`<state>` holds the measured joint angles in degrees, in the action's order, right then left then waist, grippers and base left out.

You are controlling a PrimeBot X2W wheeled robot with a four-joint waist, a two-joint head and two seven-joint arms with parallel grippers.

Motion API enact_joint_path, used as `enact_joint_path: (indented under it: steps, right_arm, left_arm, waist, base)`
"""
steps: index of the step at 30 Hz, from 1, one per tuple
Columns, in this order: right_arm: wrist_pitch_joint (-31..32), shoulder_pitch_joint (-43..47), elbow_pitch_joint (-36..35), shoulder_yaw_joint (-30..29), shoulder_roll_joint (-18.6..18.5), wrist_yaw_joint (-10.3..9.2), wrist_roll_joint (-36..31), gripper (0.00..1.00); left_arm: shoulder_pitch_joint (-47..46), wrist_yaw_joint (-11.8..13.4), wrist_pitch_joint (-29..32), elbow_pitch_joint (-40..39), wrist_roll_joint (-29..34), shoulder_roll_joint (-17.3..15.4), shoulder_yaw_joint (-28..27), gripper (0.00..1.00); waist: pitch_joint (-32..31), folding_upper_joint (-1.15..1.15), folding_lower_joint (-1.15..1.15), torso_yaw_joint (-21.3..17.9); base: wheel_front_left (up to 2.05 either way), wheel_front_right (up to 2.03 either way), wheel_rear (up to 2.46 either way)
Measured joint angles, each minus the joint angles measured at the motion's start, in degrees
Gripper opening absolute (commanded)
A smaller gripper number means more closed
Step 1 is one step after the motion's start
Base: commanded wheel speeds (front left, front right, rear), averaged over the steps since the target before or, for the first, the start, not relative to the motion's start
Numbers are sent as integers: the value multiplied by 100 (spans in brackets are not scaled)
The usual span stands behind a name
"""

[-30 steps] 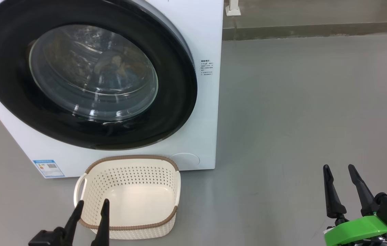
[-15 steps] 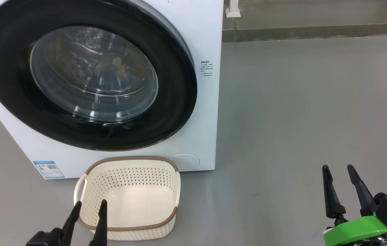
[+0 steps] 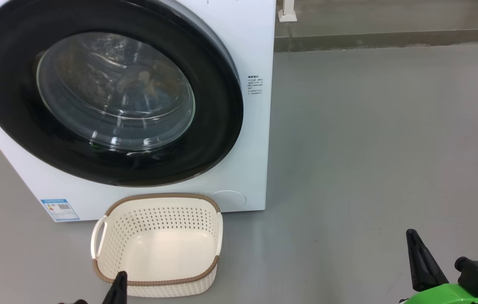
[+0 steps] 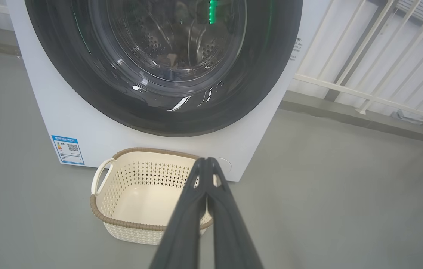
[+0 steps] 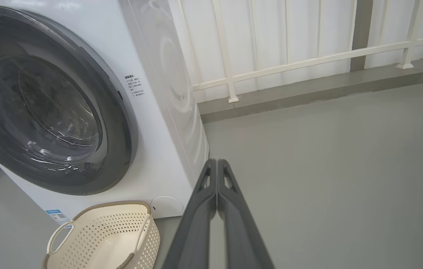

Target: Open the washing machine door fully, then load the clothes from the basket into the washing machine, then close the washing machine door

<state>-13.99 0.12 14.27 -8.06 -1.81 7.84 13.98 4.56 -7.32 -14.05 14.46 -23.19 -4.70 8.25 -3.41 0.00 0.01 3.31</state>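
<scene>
Well, washing machine: a white box; its right edge runs straight up and down.
Washing machine door: a big black ring, flat against the front, closed.
Glass window: a dim blue-brown shape sits behind it; I cannot tell what it is.
Basket: on the floor, just in front of the machine, below the door's bottom edge; its bare bottom shows.
Left tool: fingers squeezed together, holding nothing, low by the basket's near rim.
Right tool: fingers squeezed together, holding nothing, over the floor, well apart from the basket.
Open room: the grey floor runs wide to the right of the machine, up to the kerb under the white railing.
</scene>
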Motion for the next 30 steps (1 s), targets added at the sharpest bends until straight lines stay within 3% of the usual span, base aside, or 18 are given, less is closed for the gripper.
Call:
enact_joint_path:
  steps: [30]
  right_arm:
    - [527, -10, 2, 5, -2, 0, 2011, 0]
  left_arm:
    - [-137, 1, 508, 8, -1824, 15, -288, 0]
  waist:
    - [97, 0, 0, -89]
  base:
    - [0, 0, 0]
